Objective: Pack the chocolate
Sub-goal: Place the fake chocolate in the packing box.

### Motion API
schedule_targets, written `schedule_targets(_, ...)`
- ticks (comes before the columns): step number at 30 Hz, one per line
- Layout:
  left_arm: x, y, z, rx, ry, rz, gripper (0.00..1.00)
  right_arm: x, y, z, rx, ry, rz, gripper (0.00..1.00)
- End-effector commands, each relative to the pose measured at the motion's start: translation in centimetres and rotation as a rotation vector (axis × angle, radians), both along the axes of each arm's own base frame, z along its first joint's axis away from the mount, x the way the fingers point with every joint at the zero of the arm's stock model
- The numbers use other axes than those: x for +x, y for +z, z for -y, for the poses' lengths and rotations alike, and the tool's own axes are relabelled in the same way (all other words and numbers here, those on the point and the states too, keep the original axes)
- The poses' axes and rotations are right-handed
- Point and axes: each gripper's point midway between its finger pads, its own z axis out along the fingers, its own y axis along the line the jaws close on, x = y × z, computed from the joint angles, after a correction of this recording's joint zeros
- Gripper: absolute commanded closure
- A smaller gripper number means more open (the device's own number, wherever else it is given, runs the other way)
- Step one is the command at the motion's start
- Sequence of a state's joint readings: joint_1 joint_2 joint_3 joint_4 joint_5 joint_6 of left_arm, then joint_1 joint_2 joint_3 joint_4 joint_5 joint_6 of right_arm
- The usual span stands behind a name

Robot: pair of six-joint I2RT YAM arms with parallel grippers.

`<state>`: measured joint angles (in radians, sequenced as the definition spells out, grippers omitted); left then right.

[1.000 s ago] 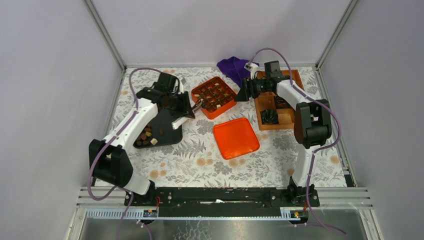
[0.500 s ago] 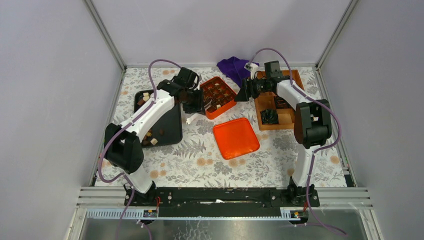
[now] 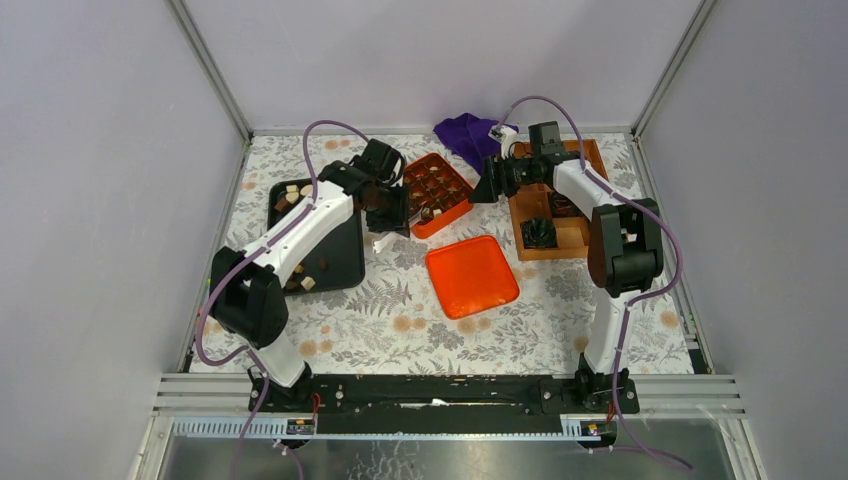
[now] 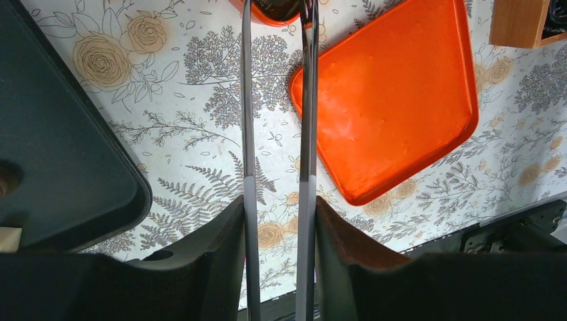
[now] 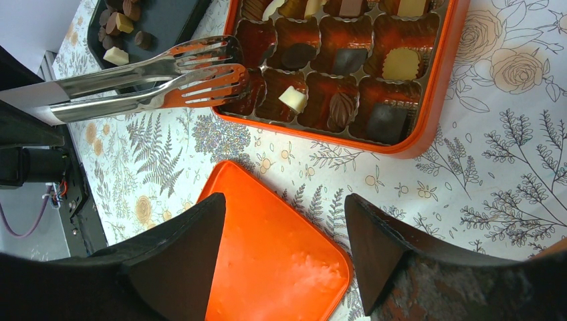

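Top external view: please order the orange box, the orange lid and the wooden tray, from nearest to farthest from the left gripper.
1. Orange box, just right of the left gripper.
2. Orange lid, front right of it.
3. Wooden tray, far right.

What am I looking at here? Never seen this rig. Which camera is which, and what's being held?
Two small robot arms are bolted at the near edge of the table. Each ends in a two-finger gripper. The wide picture comes from a fixed camera above and behind them. The other two come from cameras on the wrists, each looking along its own gripper's fingers.

On the table are an orange box with compartments partly filled with chocolates, a flat orange lid beside it, a black tray with more loose pieces, a wooden box and a purple cloth.

The left gripper is shut on metal tongs, whose tips reach over the orange box's edge. The right gripper is open and holds nothing, hovering beside that box.
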<state>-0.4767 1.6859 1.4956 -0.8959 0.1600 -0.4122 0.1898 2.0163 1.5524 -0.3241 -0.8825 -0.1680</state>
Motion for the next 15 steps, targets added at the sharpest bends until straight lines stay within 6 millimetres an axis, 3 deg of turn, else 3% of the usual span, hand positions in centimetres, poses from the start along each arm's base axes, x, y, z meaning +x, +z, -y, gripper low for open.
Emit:
schedule_targets(1,0.8,1.3,0.1,0.016,-0.008,0.054,0.55,0.2,2.7,-0.1,0.028,0.013,0.068,0.27)
schedule_targets(8,0.8,1.6,0.3,0.007,-0.01,0.067,0.53,0.1,2.8,-0.1,0.029,0.014,0.07,0.27)
schedule_targets(15,0.5,3.3,0.1,-0.028,0.003,0.138,0.54,0.2,2.7,0.0,0.022,0.014,0.077,0.27)
